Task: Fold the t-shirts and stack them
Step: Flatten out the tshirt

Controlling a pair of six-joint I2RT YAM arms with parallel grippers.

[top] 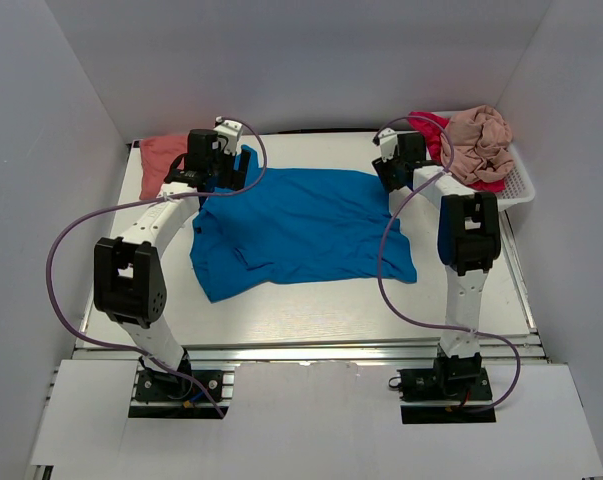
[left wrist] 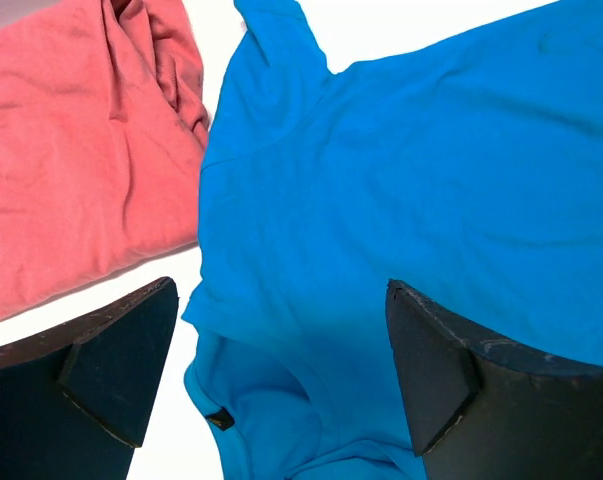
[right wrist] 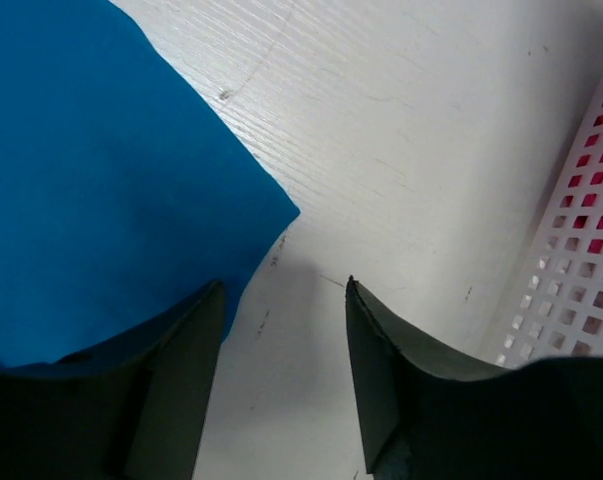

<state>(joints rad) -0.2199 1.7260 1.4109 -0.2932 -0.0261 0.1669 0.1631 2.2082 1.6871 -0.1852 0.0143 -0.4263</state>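
A bright blue t-shirt lies spread on the table's middle; it also shows in the left wrist view and right wrist view. A salmon-coral t-shirt lies folded at the far left, seen close in the left wrist view. A beige-pink t-shirt sits bunched on a magenta-red one in the basket. My left gripper is open over the blue shirt's far left corner by the collar. My right gripper is open over the shirt's far right corner.
A white slotted plastic basket stands at the far right; its wall shows in the right wrist view. White walls enclose the table on three sides. Purple cables loop from both arms.
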